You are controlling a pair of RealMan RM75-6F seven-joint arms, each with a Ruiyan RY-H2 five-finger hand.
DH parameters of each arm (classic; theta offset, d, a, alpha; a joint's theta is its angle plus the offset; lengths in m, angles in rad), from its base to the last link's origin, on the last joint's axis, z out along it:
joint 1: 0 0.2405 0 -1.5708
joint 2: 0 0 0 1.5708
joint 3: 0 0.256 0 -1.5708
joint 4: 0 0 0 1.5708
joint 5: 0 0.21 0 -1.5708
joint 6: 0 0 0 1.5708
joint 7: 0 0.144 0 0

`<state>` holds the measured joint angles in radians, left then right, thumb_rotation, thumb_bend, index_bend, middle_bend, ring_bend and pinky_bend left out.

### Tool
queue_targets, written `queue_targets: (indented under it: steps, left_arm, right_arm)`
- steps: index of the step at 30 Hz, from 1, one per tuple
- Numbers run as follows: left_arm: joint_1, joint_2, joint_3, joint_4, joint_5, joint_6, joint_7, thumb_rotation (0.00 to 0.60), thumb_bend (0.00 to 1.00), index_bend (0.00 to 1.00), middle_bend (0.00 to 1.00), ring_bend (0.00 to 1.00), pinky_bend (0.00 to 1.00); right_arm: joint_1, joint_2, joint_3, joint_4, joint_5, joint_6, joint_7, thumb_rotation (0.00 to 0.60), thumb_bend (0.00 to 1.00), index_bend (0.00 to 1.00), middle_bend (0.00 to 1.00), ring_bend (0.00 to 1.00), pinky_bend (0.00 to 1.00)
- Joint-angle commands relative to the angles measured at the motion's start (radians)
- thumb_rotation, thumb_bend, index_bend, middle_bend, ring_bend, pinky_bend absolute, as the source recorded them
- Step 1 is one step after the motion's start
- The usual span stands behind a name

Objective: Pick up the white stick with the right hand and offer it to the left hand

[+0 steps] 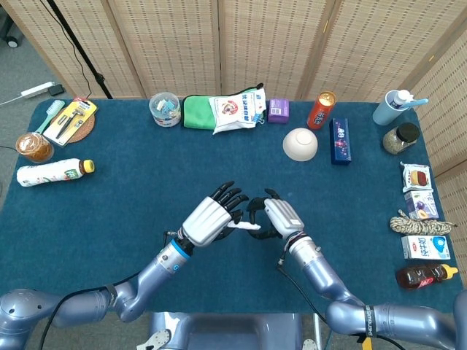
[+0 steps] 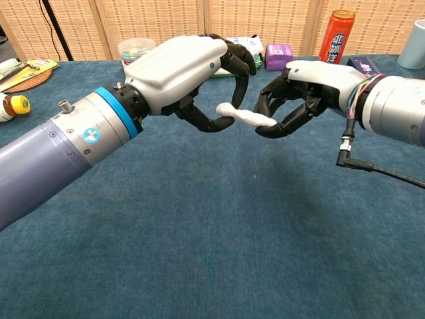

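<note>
The white stick (image 2: 246, 118) hangs in the air between both hands, above the middle of the blue table (image 1: 131, 189). My right hand (image 2: 312, 80) grips its right end, fingers curled over it and thumb below. My left hand (image 2: 179, 63) pinches the left end between its thumb and a finger coming down from above. In the head view the stick (image 1: 246, 227) shows as a short white bar between the left hand (image 1: 208, 220) and the right hand (image 1: 281, 216). The stick's left end sits a little higher than its right end.
Along the far edge stand a plastic tub (image 1: 165, 109), a green pouch (image 1: 201, 111), a purple box (image 1: 278, 110), a red can (image 1: 321, 109), a white bowl (image 1: 300, 144) and a blue box (image 1: 339, 141). A bottle (image 1: 51, 172) lies at the left. Several packets and a rope (image 1: 412, 224) line the right edge.
</note>
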<state>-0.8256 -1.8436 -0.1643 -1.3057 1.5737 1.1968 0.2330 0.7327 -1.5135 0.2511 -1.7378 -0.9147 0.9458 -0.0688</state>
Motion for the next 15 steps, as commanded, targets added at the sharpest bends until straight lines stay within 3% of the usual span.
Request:
queue_targets:
  steps: [1,15]
  left_arm:
    - [0.002,0.002,0.0,-0.001,-0.001,0.002,-0.002,0.6,0.37,0.84,0.29,0.19,0.11]
    - [0.017,0.038,-0.008,-0.046,-0.014,0.011,-0.02,0.6,0.43,0.9,0.31,0.2,0.11]
  right_arm:
    - [0.001,-0.001,0.001,0.002,0.003,0.001,-0.003,0.6,0.58,0.78,0.38,0.33,0.0]
    - [-0.002,-0.007,0.002,0.029,0.004,0.029,-0.03,0.6,0.64,0.82,0.42,0.37,0.0]
